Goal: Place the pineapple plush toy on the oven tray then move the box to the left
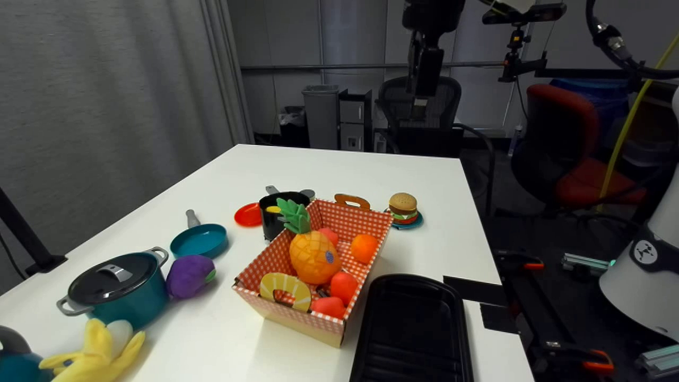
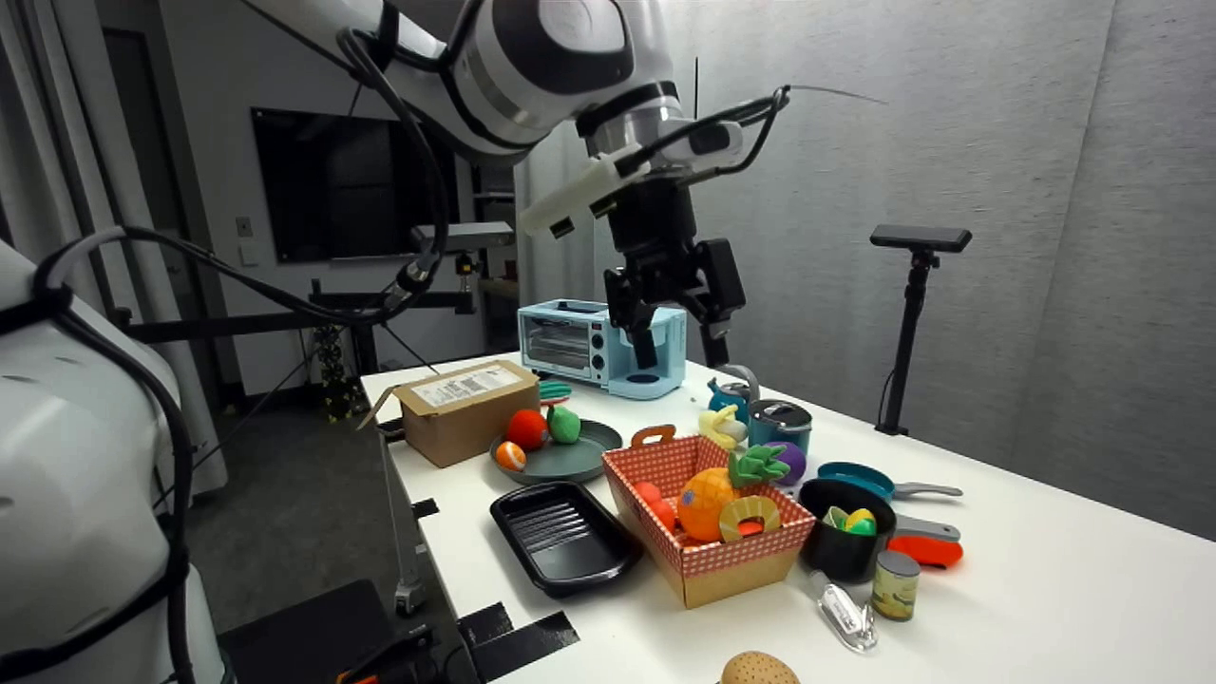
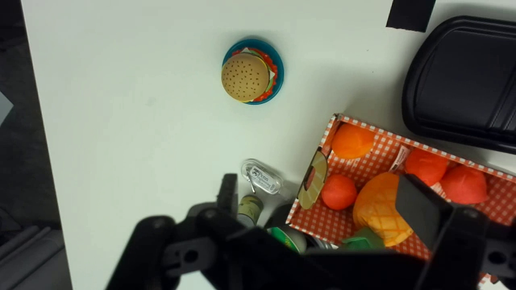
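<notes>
Fingers (image 2: 644, 349) high above plush pineapple (image 2: 705, 505)

In an exterior view, the line of sight is running slantwise down the desk (image 1: 345, 170), facing the grey bin (image 1: 322, 119), with the robot's base (image 1: 650, 297) standing at the right edge. In an exterior view, sight is going toward the blue toaster oven (image 2: 570, 347), with that base looming larger at the left edge. These two are looking from roughly opposite ends and are sharing the box (image 2: 741, 578) and the oven tray (image 1: 414, 318). The wrist view is peering almost straight down past the hand (image 3: 320, 197), from nearer, catching parts of the box and the oven tray.
</notes>
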